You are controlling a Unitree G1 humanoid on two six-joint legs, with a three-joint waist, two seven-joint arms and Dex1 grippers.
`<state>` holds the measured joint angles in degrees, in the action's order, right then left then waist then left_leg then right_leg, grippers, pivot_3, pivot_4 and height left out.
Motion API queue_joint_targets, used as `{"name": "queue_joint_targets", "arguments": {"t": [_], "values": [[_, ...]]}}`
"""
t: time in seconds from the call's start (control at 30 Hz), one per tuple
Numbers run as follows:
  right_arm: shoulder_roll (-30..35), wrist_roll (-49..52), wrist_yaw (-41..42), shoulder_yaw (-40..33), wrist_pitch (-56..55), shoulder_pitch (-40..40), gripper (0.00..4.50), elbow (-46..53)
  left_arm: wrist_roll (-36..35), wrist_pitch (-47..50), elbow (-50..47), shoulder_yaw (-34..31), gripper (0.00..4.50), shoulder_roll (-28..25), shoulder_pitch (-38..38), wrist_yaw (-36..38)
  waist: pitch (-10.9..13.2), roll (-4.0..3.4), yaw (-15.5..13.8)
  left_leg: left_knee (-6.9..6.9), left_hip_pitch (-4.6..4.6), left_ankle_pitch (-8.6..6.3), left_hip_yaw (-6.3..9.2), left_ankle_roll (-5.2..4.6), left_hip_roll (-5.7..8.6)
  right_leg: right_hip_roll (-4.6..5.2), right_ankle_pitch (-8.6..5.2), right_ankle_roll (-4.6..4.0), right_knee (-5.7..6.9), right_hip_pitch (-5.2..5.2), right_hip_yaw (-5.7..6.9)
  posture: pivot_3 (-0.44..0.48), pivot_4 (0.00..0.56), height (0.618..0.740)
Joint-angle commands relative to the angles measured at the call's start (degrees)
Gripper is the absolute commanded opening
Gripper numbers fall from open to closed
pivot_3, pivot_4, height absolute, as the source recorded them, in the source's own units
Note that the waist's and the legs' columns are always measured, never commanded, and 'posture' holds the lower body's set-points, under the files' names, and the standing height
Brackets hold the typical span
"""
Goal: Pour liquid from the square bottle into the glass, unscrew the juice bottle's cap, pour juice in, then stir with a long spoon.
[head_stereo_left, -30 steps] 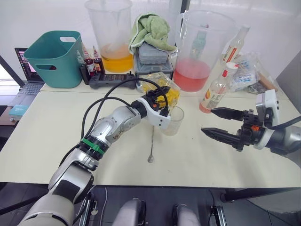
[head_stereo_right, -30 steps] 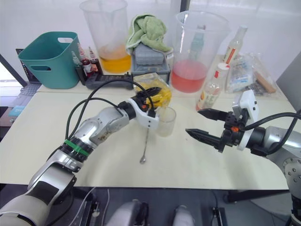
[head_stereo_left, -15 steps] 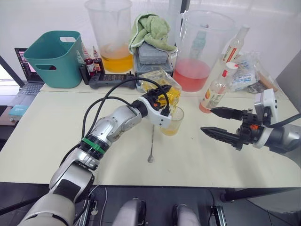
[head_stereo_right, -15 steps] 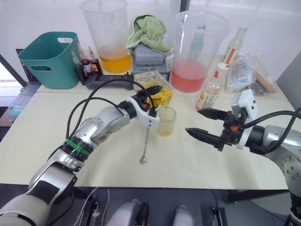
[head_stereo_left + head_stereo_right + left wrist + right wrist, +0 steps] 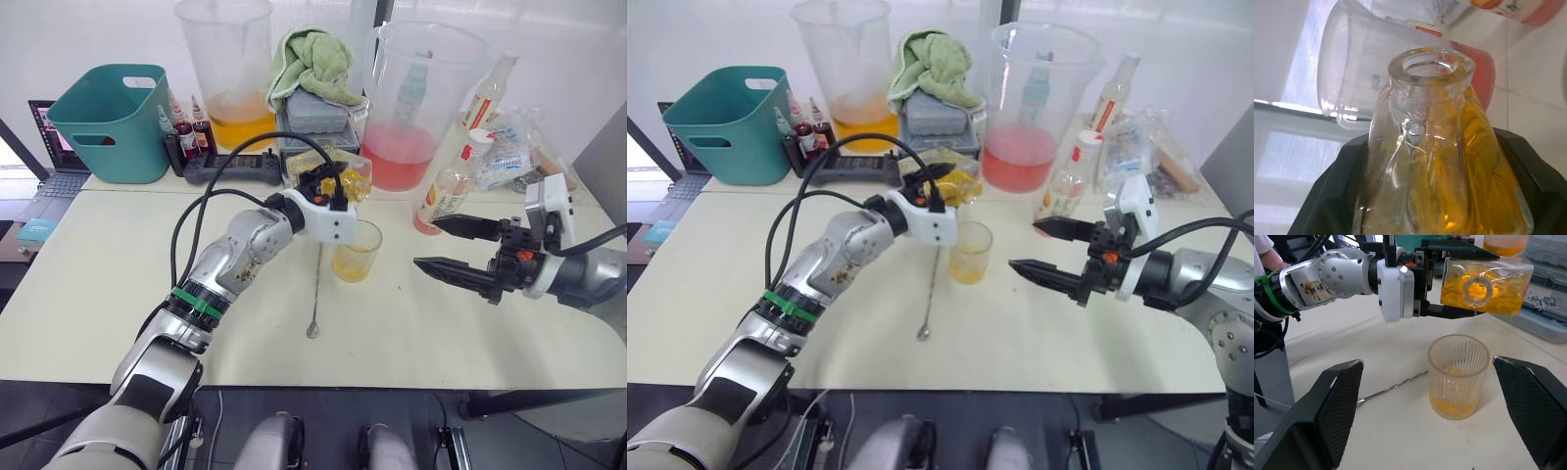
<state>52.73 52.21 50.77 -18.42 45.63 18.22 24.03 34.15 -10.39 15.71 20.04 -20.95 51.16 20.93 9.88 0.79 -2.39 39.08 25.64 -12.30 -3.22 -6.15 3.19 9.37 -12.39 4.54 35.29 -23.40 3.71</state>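
Note:
My left gripper (image 5: 331, 186) is shut on the square bottle (image 5: 351, 182), which holds yellow liquid and hangs tilted just above and behind the ribbed glass (image 5: 355, 251). The bottle's open mouth (image 5: 1430, 64) points towards the right arm. A little yellow liquid lies in the glass (image 5: 1458, 377). The long spoon (image 5: 315, 292) lies flat on the table to the left of the glass. The juice bottle (image 5: 449, 186), white-capped with pink-red juice, stands to the right of the glass. My right gripper (image 5: 425, 242) is open, level with the glass and right of it, empty.
At the table's back stand a teal bin (image 5: 108, 117), a jug of orange liquid (image 5: 230, 93), a jug of pink liquid (image 5: 416, 108), a green towel (image 5: 313, 59) on a grey box, small syrup bottles (image 5: 186, 125), a black controller (image 5: 230, 168) and a clear bottle (image 5: 490, 93).
The square bottle was tipped over the glass and yellow liquid ran in; now it has lifted up and back from the rim. My right gripper has shifted slightly towards the glass.

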Motion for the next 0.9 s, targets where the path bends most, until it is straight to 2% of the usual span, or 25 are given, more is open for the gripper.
{"name": "queue_joint_targets", "arguments": {"t": [0.03, 0.1, 0.27, 0.43, 0.63, 0.9], "values": [[1.12, -0.14, 1.27, -0.18, -0.79, 1.82, 4.5, -0.12, -7.25, 5.05, -7.02, -6.11, 2.79, 1.69, 1.26, 1.81, 0.0, 0.0, 0.09, 0.01, 0.0, 0.0, 0.0, 0.0, 0.0, -0.01, 0.0, 0.0, 0.01, 0.0, 0.0, 0.0, 0.15, 0.74], [1.3, -0.44, 1.89, 0.2, -0.8, 2.45, 4.5, -0.42, -10.64, 9.88, -8.61, -8.4, 2.79, 2.72, 0.68, 3.31, 0.0, 0.0, 0.12, 0.03, 0.0, 0.0, 0.0, 0.0, 0.0, -0.02, 0.0, 0.0, 0.02, 0.01, 0.0, 0.0, 0.15, 0.74], [1.73, 1.0, 2.7, 1.21, 0.21, 5.6, 4.5, 0.0, -22.05, 30.68, -12.36, -19.26, 2.79, 6.05, 0.3, 3.94, 0.0, 0.0, 0.45, 0.1, 0.0, 0.01, 0.0, -0.01, -0.02, -0.08, 0.0, 0.0, 0.09, 0.01, -0.01, 0.0, 0.15, 0.74], [1.83, 1.29, 3.61, 2.03, 0.81, 7.54, 4.5, -0.55, -28.18, 43.12, -14.57, -25.61, 2.79, 7.4, 0.17, 1.27, 0.01, 0.02, 0.62, 0.14, -0.01, 0.01, 0.02, -0.01, -0.02, -0.12, -0.01, 0.01, 0.52, 0.01, 0.02, 0.0, 0.15, 0.74], [1.37, 0.33, 4.9, 4.33, 0.45, 9.94, 4.5, -2.41, -33.02, 49.25, -12.74, -31.76, 2.79, 6.77, -0.21, -3.21, 0.05, 0.1, 0.32, 0.22, -0.01, 0.0, 0.03, -0.02, -0.01, -0.11, -0.01, 0.01, 0.54, 0.04, 0.03, 0.0, 0.15, 0.74], [1.27, -0.01, 6.5, 6.02, 0.34, 12.2, 4.5, -3.41, -35.79, 50.81, -11.91, -33.47, 2.79, 6.23, -2.06, -6.59, 0.06, 0.13, 0.09, 0.23, -0.01, -0.01, 0.04, 0.0, 0.0, -0.08, 0.0, 0.0, 0.54, 0.03, 0.02, 0.0, 0.15, 0.74]]}}
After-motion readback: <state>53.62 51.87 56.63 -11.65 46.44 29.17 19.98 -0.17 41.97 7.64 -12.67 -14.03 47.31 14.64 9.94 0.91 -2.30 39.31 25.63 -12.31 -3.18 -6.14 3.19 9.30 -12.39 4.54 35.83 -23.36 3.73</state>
